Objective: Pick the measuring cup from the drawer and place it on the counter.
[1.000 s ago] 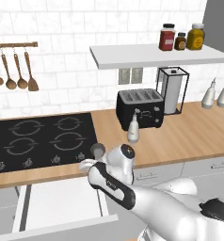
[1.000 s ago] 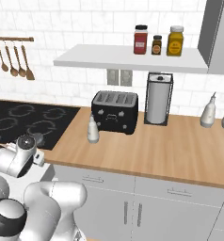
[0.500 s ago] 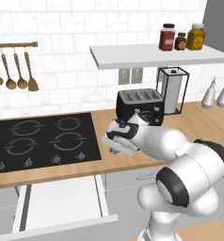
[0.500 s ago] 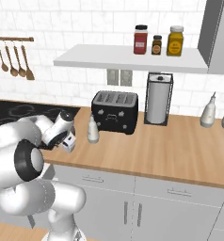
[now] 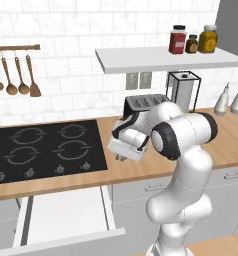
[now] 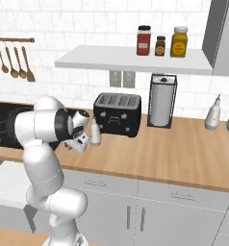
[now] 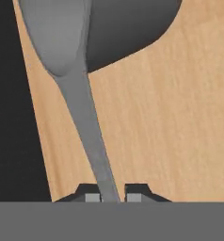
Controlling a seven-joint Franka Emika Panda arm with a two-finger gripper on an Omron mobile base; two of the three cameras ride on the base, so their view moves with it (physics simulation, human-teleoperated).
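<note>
The arm is folding over itself at shoulder height, its elbow bulging toward the right of the left base view and its hand reaching back left and down over the counter. The gripper is hanging low above the wood, just right of the stovetop. In the right base view the same gripper is sitting just beside a small white bottle in front of the toaster.

From the hand camera the gripper is clamping the cup by the end of its thin handle, one fingertip on each side of the strip, pressed close against it. The cup's bowl is filling the top of that view, with wood grain beneath it and the black stovetop along the left edge (whether the bowl is touching the wood I cannot tell).

The drawer is standing pulled out below the counter, its white inside showing bare.

Counting round: three jars are lining the shelf, three wooden spoons and a wooden spatula are hanging from the rail, one toaster, one paper towel holder, and two white bottles are standing at the far right of the counter.
</note>
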